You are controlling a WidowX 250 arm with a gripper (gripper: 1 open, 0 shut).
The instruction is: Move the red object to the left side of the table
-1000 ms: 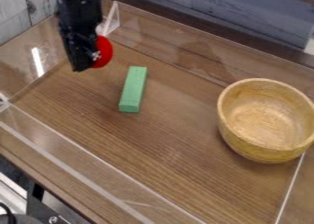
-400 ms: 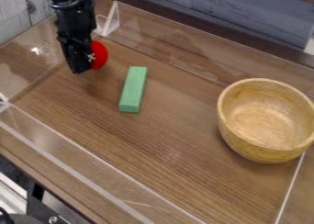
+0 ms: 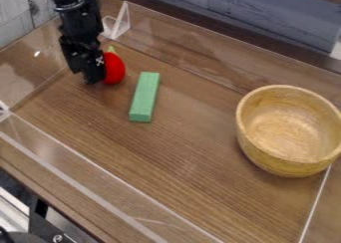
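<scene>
gripper [image 3: 91,72]: you see its jaws spread, holding nothing, pointing down at far left | red toy fruit [image 3: 114,65]: resting on the table [image 3: 186,167] just beside the fingers; likely light, hard, glossy, rolls easily; grasp across the belly | room: acrylic wall [image 3: 34,63] close left; green block [image 3: 144,96] near; wooden bowl [image 3: 286,128] well apart

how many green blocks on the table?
1. The green block lies flat on the table, between the red object and the wooden bowl. None seem hidden.
</scene>
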